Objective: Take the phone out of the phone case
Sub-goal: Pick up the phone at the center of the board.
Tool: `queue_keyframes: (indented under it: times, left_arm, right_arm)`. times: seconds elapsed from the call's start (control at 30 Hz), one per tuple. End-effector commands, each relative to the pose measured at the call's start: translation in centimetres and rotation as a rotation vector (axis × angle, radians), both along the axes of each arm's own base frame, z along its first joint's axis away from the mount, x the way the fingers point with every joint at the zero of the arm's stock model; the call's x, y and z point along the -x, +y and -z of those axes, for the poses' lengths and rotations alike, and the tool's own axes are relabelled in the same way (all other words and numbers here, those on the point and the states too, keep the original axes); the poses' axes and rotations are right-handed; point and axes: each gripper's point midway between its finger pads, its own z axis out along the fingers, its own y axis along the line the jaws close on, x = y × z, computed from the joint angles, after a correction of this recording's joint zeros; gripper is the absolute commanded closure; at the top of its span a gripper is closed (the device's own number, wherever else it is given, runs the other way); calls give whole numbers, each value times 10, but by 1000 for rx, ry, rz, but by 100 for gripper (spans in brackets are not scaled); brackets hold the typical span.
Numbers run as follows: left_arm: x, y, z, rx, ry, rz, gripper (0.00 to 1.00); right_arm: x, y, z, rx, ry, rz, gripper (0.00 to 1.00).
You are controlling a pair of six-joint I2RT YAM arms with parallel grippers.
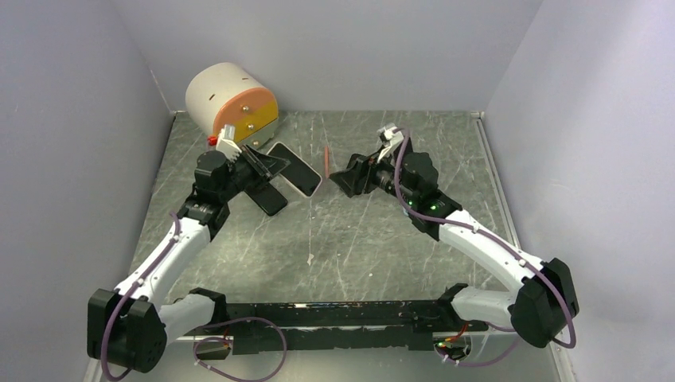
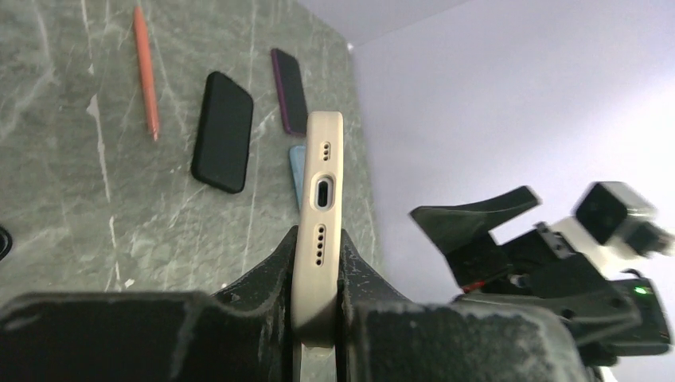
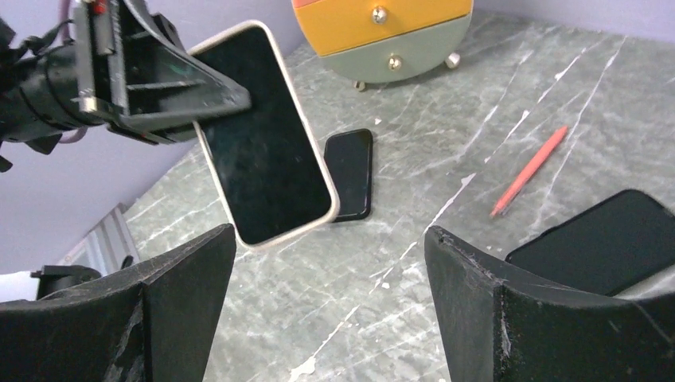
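The phone in its cream case [image 1: 301, 173] is held off the table by my left gripper [image 1: 271, 165], which is shut on one end of it. In the left wrist view the case's port edge [image 2: 320, 191] stands upright between the fingers [image 2: 275, 274]. In the right wrist view its dark screen [image 3: 263, 135] faces my right gripper [image 3: 330, 239], which is open and empty, a short way in front of the phone's free end. In the top view the right gripper [image 1: 344, 177] is just right of the phone.
A black phone [image 1: 268, 199] lies on the table under the left gripper. A red pen [image 1: 326, 160] lies further back. A round drawer unit [image 1: 231, 99] stands at the back left. More phones [image 2: 223, 131] [image 2: 290, 89] lie by the right arm, one beside the right finger [image 3: 605, 239].
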Motion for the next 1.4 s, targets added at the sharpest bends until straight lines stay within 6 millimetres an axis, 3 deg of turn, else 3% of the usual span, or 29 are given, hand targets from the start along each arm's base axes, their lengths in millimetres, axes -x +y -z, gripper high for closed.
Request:
queue_keyframes:
  times: [0.0, 0.17, 0.43, 0.7, 0.83, 1.1, 1.37]
  left_arm:
    - [3, 8, -82, 94, -255, -42, 97]
    - [7, 13, -93, 110, -280, -71, 97]
    - [11, 3, -105, 233, -256, -10, 97]
    - [19, -4, -112, 327, -235, 42, 97]
    - [21, -6, -112, 370, -215, 63, 97]
    - [23, -7, -110, 413, -192, 74, 97]
    - [23, -15, -108, 437, -159, 125, 97]
  right_arm:
    - [13, 2, -21, -131, 4, -57, 10]
    - [25, 13, -15, -217, 79, -132, 13]
    - [34, 32, -16, -288, 89, -245, 21]
    - [40, 46, -26, -320, 32, -359, 40]
    - [45, 50, -37, -339, -13, -413, 46]
    - [52, 56, -54, -364, -68, -480, 48]
    - [54, 57, -55, -385, -89, -494, 58]
